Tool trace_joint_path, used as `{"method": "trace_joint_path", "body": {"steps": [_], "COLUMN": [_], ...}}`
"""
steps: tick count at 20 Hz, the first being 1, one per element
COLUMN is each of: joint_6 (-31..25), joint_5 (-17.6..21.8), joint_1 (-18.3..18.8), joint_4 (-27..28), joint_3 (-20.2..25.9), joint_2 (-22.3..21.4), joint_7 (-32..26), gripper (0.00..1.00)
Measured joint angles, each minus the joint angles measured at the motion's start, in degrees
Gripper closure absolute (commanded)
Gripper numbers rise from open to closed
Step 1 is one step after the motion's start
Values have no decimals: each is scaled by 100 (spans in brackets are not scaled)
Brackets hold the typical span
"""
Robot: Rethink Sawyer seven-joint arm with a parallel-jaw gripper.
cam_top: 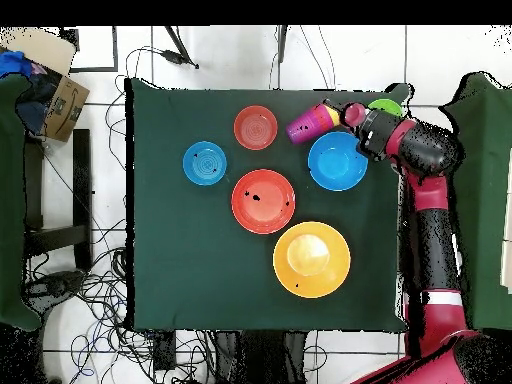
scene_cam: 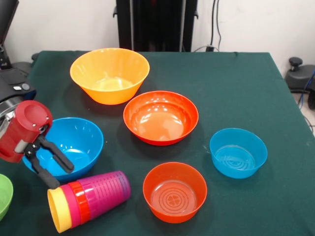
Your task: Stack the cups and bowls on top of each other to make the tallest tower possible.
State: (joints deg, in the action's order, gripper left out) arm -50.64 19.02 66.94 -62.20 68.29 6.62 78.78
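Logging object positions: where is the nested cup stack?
Front view: the cup stack lies on its side at lower left, below the large blue bowl, with the gripper at it.

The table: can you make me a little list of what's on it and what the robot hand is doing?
cups: four nested in one stack, lying on its side, yellow rim outermost, purple base
big bowls: orange-yellow, blue, both upright
red-orange bowl: upright, mid-table
small bowls: blue, orange, green at the edge
gripper: open, fingers over the blue bowl's rim, tips near the cups
tower: not standing
table: green cloth
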Motion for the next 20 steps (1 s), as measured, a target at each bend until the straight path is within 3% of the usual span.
{"method": "trace_joint_path", "body": {"steps": [13,20], "joint_6": [-373,-526], "joint_5": [50,265], "joint_1": [-12,-12], "joint_4": [91,191], "joint_3": [-53,-119], "joint_2": [-22,-138], "joint_7": [-95,-95], "gripper": [0,0]}}
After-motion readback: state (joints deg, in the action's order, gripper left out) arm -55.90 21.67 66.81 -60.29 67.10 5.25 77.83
